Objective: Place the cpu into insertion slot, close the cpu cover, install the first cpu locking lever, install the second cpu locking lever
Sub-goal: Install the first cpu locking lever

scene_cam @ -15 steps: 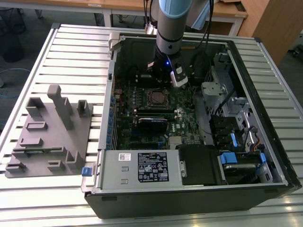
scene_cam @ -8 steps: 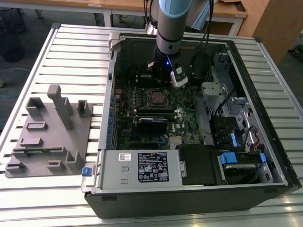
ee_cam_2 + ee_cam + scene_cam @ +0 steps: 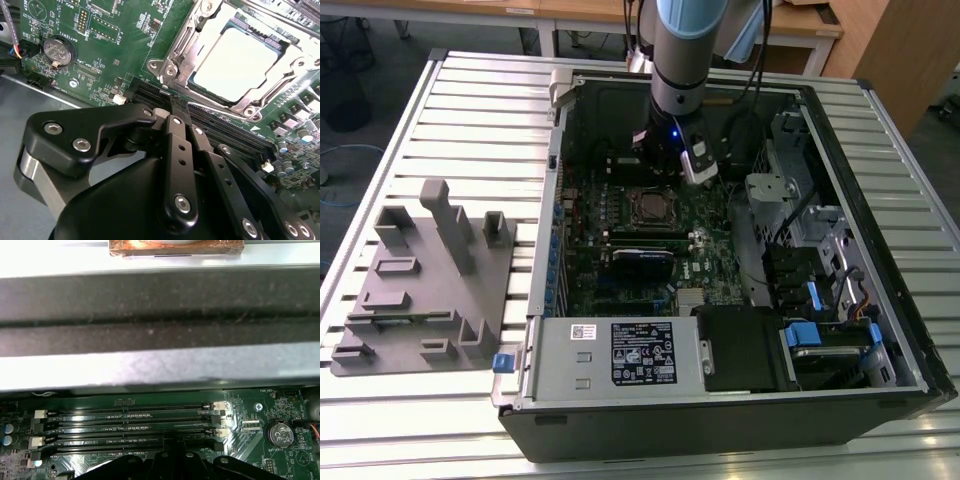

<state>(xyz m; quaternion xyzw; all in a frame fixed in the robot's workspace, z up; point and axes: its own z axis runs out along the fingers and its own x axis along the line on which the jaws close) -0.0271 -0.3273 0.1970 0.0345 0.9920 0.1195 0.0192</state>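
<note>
The cpu [image 3: 240, 62] lies flat in the insertion slot [image 3: 165, 67], its pale silver top showing through the window of the cpu cover [image 3: 186, 50], which is folded down around it. In the exterior view the cpu [image 3: 648, 207] sits mid-board inside the open computer case. My gripper [image 3: 172, 102] is shut with nothing between its black fingers. Its tips hover over the memory slots just beside the socket's corner, where a thin metal lever [image 3: 210, 107] runs along the socket edge. The gripper [image 3: 695, 170] hangs behind the socket in the exterior view.
Several long black memory slots [image 3: 125, 422] lie under the gripper [image 3: 170, 444], with the case wall [image 3: 160, 315] close behind. A coin battery [image 3: 56, 50] sits nearby. A black card [image 3: 642, 257], drive cages [image 3: 820, 270] and a grey fixture block [image 3: 420, 280] are also in view.
</note>
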